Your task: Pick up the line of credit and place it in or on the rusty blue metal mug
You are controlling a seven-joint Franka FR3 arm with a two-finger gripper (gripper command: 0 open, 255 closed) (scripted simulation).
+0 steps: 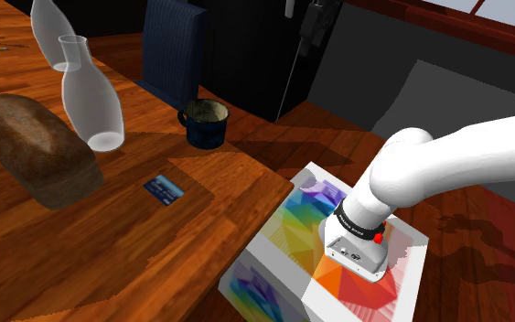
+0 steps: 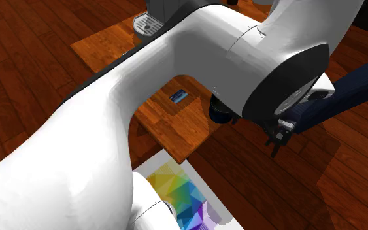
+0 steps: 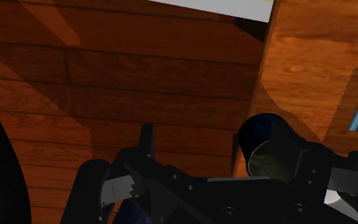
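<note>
Reading the shoulder view from its left, we see a dark loaf (image 1: 31, 146) lying on the wooden table (image 1: 136, 265), and beside it two clear glass carafes (image 1: 91, 101). Next comes the task's thing, a small blue card (image 1: 164, 188). It lies flat on bare wood near the table's edge, between the loaf and the dark blue mug (image 1: 207, 123). The mug stands upright with its mouth open, apart from the card. Furthest right is the rainbow-patterned stand (image 1: 337, 265).

The gripper (image 2: 277, 147) hangs off the table's side above the floor, well apart from the card. Its fingers stand parted, with nothing between them.

We judge the step in hand to be the reach to the card. To do it well, we should come over the card from above, fingers pointing straight down, and straddle its narrow width. The card is thin, so the tips must settle right onto the wood before closing, or they may slip over it. Keeping to the mug's side of the card spares the carafes.
</note>
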